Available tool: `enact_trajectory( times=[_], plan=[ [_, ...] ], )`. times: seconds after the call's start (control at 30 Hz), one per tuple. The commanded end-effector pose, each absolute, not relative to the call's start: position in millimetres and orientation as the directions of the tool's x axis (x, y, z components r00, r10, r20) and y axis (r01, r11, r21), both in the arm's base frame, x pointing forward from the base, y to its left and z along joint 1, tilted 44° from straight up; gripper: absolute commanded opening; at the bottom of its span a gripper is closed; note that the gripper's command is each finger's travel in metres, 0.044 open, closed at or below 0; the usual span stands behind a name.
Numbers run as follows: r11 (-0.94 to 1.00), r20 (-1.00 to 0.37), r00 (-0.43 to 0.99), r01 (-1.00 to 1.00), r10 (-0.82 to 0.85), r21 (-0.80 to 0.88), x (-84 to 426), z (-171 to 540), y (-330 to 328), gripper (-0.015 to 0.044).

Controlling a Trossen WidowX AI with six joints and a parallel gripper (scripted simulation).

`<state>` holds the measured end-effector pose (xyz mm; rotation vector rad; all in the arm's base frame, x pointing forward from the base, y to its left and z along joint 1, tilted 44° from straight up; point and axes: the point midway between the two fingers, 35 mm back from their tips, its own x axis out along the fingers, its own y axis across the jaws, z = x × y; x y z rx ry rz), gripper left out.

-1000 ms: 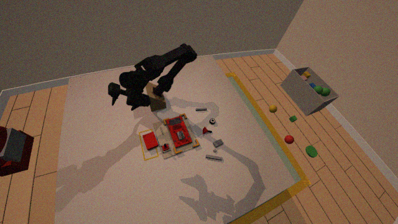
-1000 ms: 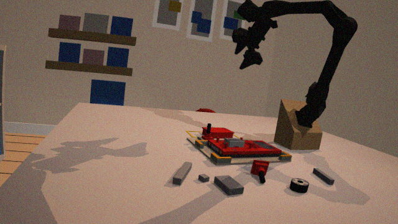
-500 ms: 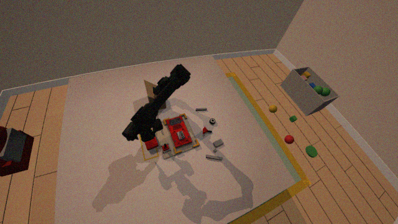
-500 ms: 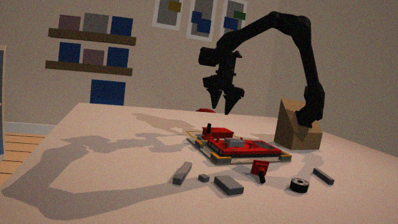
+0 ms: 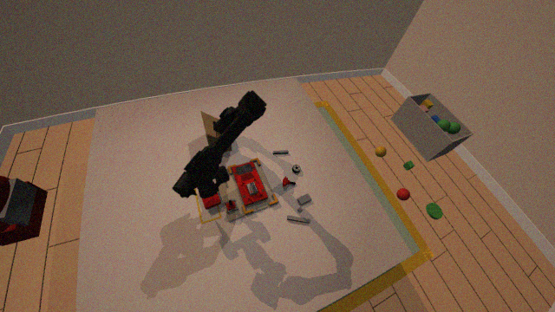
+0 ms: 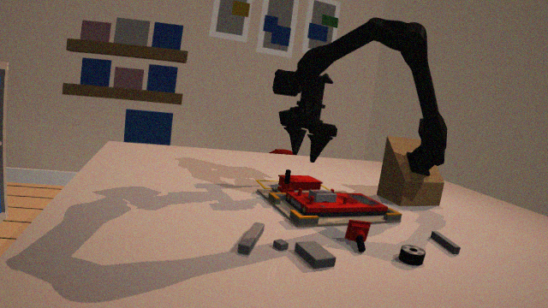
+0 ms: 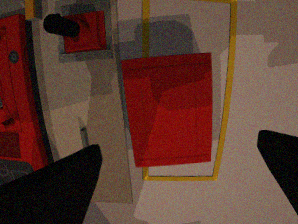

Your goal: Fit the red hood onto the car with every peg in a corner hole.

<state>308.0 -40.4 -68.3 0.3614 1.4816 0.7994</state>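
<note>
The red hood (image 5: pixel 211 200) (image 6: pixel 301 182) (image 7: pixel 175 115) lies flat, roof up, inside a thin yellow outline (image 5: pixel 200 212) (image 7: pixel 232 60) beside the jig. My gripper (image 6: pixel 305 157) (image 7: pixel 180 146) is open and empty above the hood, pointing down. In the wrist view its fingertips stand wide on both sides of the hood; in the top view they are hidden by the arm. The red chassis (image 5: pixel 245 177) (image 6: pixel 342 207) (image 7: pixel 15 75) sits in the jig (image 5: pixel 273 202) (image 6: pixel 304 219) with the grey engine block (image 5: pixel 252 188) (image 6: pixel 323 196) on its deck. Short red pegs stand around the engine.
A small red part with a black stub (image 5: pixel 231 205) (image 7: pixel 92 37) stands in a holder between hood and chassis. Beyond the jig lie another red part (image 5: pixel 287 182) (image 6: pixel 358 231), a black wheel (image 5: pixel 296 168) (image 6: pixel 412 255) and several grey blocks. A wooden wedge (image 6: pixel 404 186) stands by the arm's base.
</note>
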Motion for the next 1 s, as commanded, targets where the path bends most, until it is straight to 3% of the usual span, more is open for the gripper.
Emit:
enact_trajectory(
  times=[0.0, 0.97],
  plan=[
    [0.698, -0.733, -0.101, -0.245, 0.672, 0.673, 306, -72, -36, 0.0440],
    [0.697, -0.733, -0.101, -0.245, 0.673, 0.674, 305, -92, -16, 0.0440]
  ],
)
